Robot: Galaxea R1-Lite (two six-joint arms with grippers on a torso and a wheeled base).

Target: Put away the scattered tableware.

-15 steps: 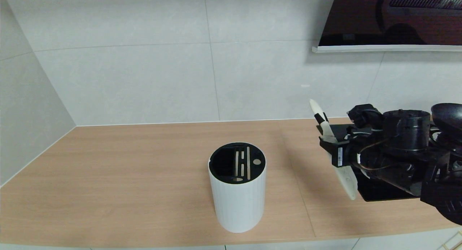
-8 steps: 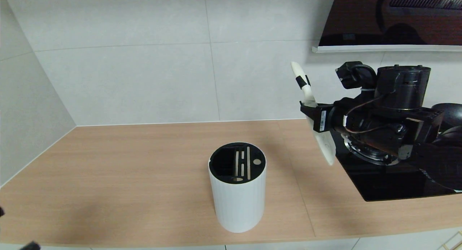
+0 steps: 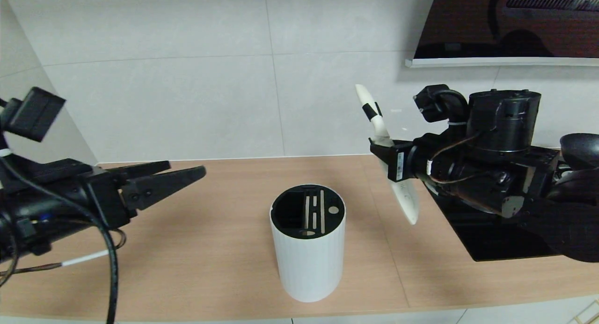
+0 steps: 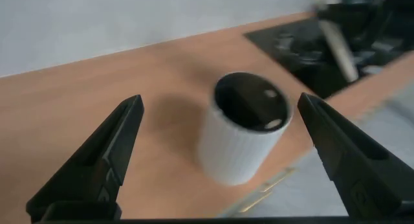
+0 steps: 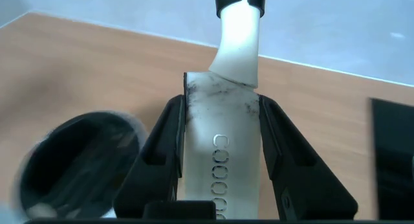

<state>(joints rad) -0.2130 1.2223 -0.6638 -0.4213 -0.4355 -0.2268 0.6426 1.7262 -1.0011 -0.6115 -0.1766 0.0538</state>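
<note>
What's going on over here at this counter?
A two-armed robot is tidying up. Its right gripper is clamped on a white utensil, held tilted in the air to the right of a white slotted holder on the wooden counter. The left gripper hangs open on the holder's other side, holding nothing. The utensil is not yet in the holder.
</note>
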